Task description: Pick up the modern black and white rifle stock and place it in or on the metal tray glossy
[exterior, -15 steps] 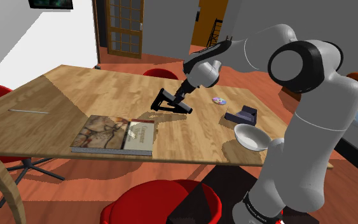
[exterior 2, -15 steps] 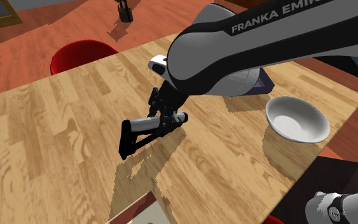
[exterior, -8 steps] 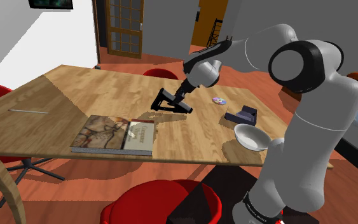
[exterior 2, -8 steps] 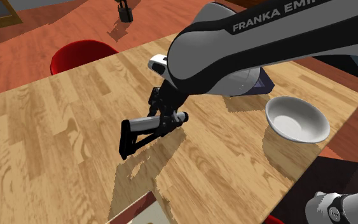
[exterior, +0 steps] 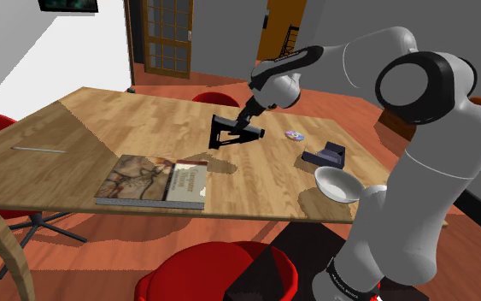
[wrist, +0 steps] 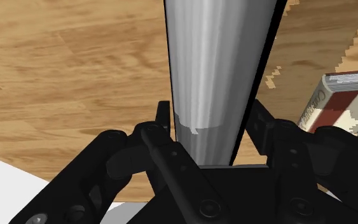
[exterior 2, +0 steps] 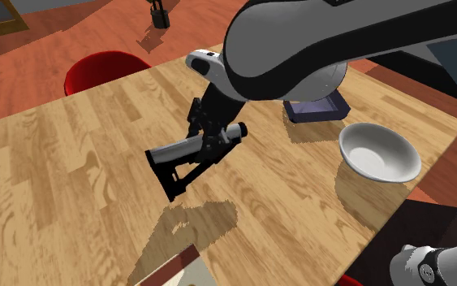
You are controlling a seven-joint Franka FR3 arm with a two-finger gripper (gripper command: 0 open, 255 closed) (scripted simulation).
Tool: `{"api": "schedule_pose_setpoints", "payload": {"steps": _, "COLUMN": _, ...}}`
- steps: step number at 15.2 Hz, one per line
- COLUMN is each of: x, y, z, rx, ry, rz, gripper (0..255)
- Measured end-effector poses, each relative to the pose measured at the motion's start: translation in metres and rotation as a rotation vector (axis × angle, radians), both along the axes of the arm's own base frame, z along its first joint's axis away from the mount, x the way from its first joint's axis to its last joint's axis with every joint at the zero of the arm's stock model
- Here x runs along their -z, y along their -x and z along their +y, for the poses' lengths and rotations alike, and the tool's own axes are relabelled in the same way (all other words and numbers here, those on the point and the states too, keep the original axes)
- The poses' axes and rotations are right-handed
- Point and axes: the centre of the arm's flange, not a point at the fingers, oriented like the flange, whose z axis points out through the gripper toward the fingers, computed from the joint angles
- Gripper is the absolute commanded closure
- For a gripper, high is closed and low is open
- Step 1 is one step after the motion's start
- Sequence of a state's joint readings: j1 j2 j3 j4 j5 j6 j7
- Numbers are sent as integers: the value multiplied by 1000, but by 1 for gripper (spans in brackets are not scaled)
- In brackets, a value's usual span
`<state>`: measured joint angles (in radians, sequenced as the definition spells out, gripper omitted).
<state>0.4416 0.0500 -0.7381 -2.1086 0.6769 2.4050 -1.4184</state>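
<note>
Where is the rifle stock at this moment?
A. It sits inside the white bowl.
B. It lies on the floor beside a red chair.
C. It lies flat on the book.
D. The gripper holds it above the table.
D: the gripper is shut on the rifle stock, which hangs over the table, its shadow cast apart below it.
</note>
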Motion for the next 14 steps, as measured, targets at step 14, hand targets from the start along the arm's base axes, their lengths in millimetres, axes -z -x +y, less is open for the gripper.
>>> {"api": "schedule_pose_setpoints", "payload": {"steps": 14, "x": -72, "y": -1, "z": -1, "rx": 0, "ry": 0, "rz": 0, "gripper": 255}}
